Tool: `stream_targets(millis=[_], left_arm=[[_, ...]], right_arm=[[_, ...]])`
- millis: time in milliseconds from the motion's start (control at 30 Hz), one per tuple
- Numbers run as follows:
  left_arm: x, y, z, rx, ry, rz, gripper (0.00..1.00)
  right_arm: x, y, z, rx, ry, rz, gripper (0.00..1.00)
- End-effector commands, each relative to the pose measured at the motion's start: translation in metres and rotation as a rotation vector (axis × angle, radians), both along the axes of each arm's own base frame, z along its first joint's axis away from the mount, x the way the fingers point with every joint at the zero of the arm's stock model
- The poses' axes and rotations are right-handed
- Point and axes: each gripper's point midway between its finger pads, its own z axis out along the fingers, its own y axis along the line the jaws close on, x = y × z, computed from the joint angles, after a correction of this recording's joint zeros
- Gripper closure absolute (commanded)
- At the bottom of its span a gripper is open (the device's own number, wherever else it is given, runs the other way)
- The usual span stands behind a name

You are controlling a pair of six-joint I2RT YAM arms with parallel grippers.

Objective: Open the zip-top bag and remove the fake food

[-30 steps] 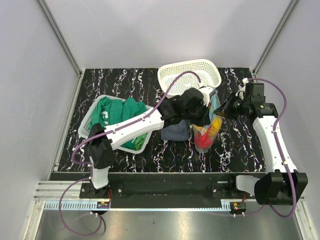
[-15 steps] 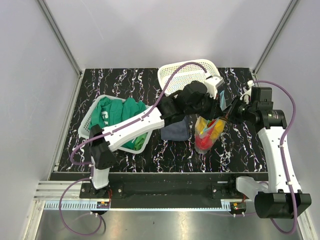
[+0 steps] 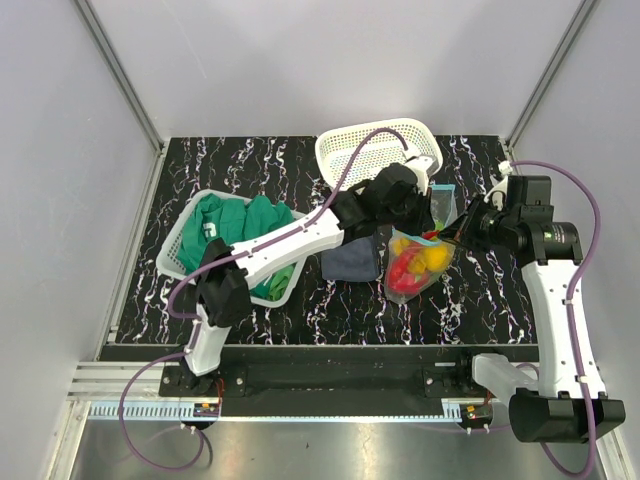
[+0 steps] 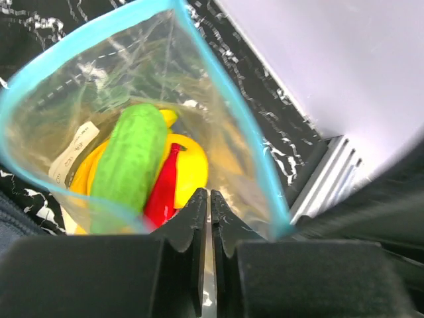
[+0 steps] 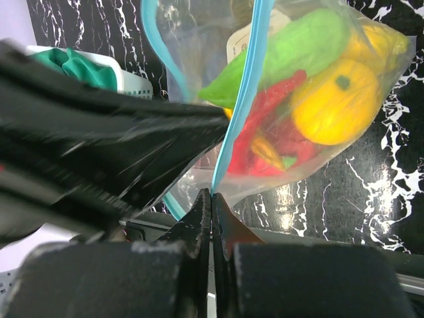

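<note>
The zip-top bag [image 3: 418,264] hangs between my two grippers over the table, its teal zip mouth pulled open. My left gripper [image 3: 430,206] is shut, its tips inside the open mouth; in the left wrist view [image 4: 211,196] the jaws are closed on nothing, over the food. My right gripper [image 3: 457,233] is shut on the teal strip [image 5: 246,86], with its tips [image 5: 212,193] at the strip's end. The fake food lies inside: a green vegetable [image 4: 129,164], a red chili [image 4: 162,193], yellow pieces [image 4: 191,169] and a yellow-orange round piece [image 5: 336,101].
A dark blue folded cloth [image 3: 352,264] lies just left of the bag. A white basket with green clothing [image 3: 232,240] stands at the left. An empty white basket [image 3: 375,148] stands at the back, behind the left gripper. Grey walls close in the table.
The two grippers have shifted a little, staying close together. The bag's mouth has spread open, and the bag has swung from upright to tilted with the food toward the front.
</note>
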Motion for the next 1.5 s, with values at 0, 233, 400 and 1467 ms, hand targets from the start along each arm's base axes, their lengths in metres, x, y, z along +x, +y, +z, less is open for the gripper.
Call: stream_targets(millis=[0,233,400,1467], left_arm=[[0.007,-0.004,0.008,-0.006,-0.044,-0.039,0.88],[0.008,0.009,-0.024,0.131,-0.092,-0.126,0.75],[0.017,0.026,-0.03,0.23,-0.182,-0.068,0.65],[0.042,0.051,-0.029,0.392,-0.146,0.045,0.63]], right_arm=[[0.004,0.0,0.024,-0.025,-0.084,0.032,1.0],[0.011,0.003,0.027,-0.024,-0.094,0.072,1.0],[0.01,0.008,0.023,0.005,-0.083,0.09,1.0],[0.01,0.027,0.036,0.127,-0.11,0.133,1.0]])
